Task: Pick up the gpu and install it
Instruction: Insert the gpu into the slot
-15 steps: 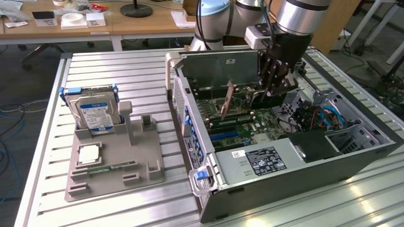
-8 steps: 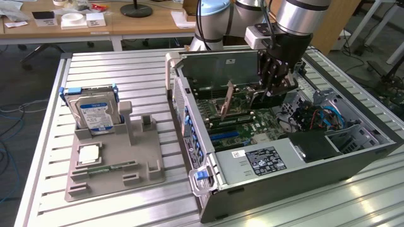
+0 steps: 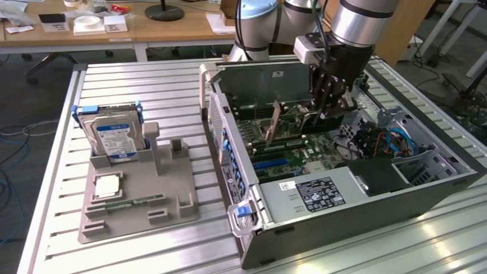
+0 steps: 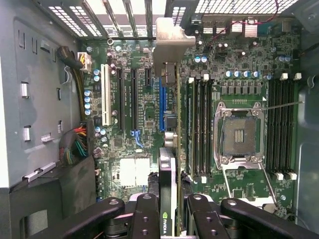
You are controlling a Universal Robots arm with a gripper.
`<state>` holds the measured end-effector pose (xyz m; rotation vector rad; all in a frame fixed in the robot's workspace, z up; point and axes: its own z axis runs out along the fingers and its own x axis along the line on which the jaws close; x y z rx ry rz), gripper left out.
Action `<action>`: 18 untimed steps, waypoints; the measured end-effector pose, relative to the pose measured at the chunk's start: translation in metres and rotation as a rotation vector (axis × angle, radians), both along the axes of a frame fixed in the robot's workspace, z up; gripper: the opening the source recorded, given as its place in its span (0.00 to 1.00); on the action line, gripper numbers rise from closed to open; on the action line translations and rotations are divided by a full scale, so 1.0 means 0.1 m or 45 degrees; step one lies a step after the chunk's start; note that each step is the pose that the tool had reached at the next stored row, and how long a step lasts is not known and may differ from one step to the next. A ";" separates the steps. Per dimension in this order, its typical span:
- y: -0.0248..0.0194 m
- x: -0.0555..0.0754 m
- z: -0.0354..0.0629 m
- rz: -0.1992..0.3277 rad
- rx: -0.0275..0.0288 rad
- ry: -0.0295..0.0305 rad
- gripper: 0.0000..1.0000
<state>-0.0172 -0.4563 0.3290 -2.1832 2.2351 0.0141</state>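
1. At about nine o'clock in the exterior view I see a grey plastic fixture tray (image 3: 171,191) on the ribbed aluminium table (image 3: 137,85). A silver hard drive with a blue-white label (image 3: 116,136) stands upright in the tray. A slim green memory stick (image 3: 133,202) lies flat at the drive's six o'clock.
2. At the tray's three o'clock sits the open grey metal computer case (image 3: 335,222), with its green motherboard (image 3: 304,154) exposed.
3. Toward one o'clock of that view, the silver-and-black robot arm (image 3: 357,23) reaches down into the case.
4. The black gripper (image 3: 325,111) is clamped on the gpu (image 4: 168,189), a thin dark circuit card with a black cooler and a silver end bracket. Its fingers (image 4: 145,214) press on both faces.
5. The gpu hangs edge-on over the motherboard, in line with the long blue expansion slot (image 4: 162,102). Its bracket is still clear of the case's vented rear wall. I cannot tell whether the card's edge touches the slot.
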 end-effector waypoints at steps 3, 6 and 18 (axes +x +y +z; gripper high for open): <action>0.000 0.00 0.000 0.000 0.0000 0.0000 0.27; 0.000 -0.03 -0.003 0.000 0.0001 -0.0001 0.27; 0.000 -0.08 -0.080 0.000 0.0001 0.0000 0.27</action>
